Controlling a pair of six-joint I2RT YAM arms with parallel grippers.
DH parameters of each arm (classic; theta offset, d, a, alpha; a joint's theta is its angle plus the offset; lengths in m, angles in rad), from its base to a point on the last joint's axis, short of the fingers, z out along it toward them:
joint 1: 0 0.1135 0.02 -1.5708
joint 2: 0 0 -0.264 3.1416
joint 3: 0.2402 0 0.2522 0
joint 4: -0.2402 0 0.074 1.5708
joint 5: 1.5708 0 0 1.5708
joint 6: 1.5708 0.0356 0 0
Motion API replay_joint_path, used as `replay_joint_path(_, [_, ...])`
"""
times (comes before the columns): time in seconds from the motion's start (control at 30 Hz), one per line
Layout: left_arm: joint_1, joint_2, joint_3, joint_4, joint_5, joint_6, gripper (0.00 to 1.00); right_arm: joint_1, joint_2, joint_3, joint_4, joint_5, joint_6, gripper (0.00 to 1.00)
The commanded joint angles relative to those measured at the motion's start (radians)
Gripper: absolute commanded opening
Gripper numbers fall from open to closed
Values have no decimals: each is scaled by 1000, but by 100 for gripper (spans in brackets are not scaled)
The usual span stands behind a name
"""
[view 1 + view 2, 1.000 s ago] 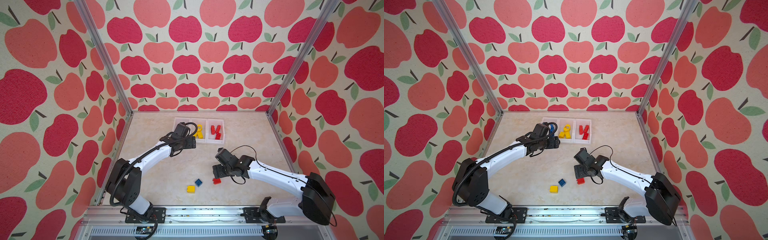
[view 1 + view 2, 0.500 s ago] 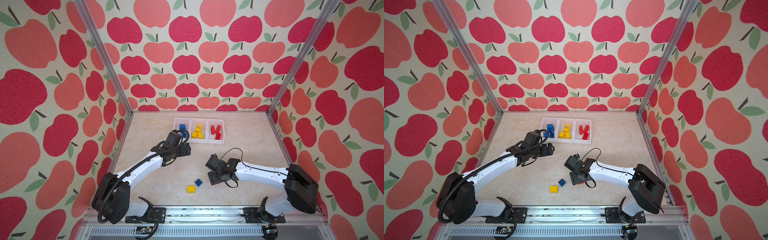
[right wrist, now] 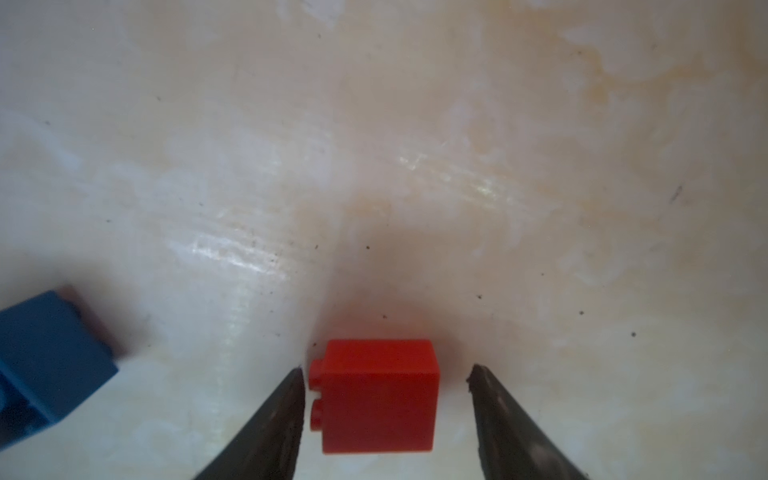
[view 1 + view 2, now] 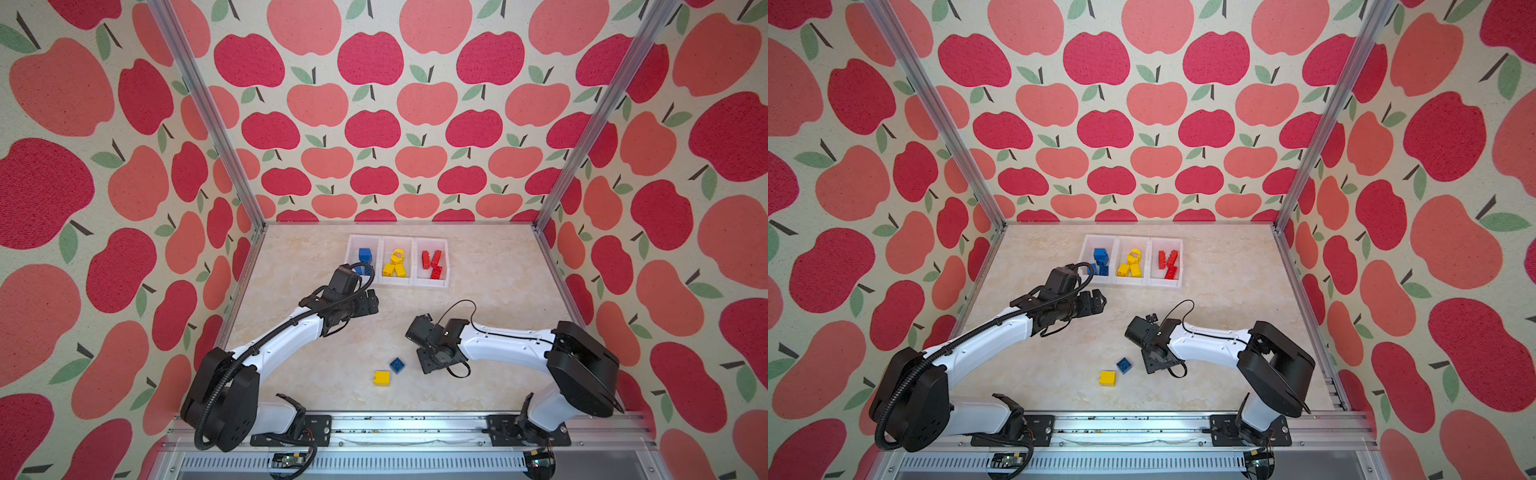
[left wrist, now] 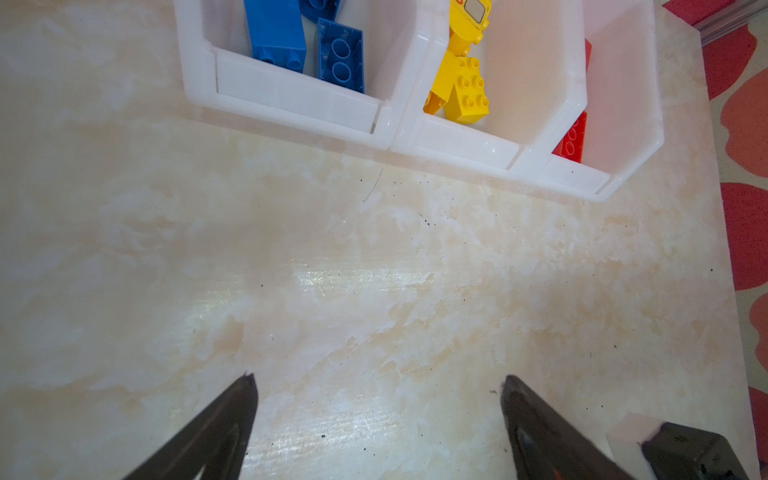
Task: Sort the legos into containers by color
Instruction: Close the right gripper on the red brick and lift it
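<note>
- Since a second ago the right arm has swung toward the lower middle of both top views and come down over the red brick. The left arm has drawn back from the bins.
- The right end effector is half-narrowed and holds nothing yet. Its fingers stand either side of the red brick.
- The brick lies on its side on the surface, with its studs toward one finger. That finger is almost touching them, and a clear gap remains at the other.
- Judged from this, the closing line runs through the studs and the opposite face, so the brick will likely slide toward the far finger before it seats.
- In both top views the arm hides the brick.
- A blue brick is just beside the right end effector, and a yellow brick lies lower left of the blue one.
- The left end effector is wide and empty, well apart toward the upper left, near the bins. The right arm is plainly the nearer.
</note>
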Motion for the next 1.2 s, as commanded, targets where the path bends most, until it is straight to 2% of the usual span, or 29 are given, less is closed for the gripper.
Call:
replay_joint_path(0.0, [7,-15,-18,15,3,-11,94,4,20,14,13,-17,19,59])
replay_joint_path(0.23, [15,-8,-26,21,7,-14,94,6,31,15,5,-21,25,43])
replay_joint_path(0.63, [23,-12,-34,22,14,-14,95,-10,-18,76,-47,8,5,41])
replay_joint_path(0.87, [24,-20,-50,27,18,-20,96,-110,-81,159,-71,19,-98,40])
replay_joint_path(1.17, [25,-44,-70,30,18,-25,97,-281,-65,317,-50,48,-271,40])
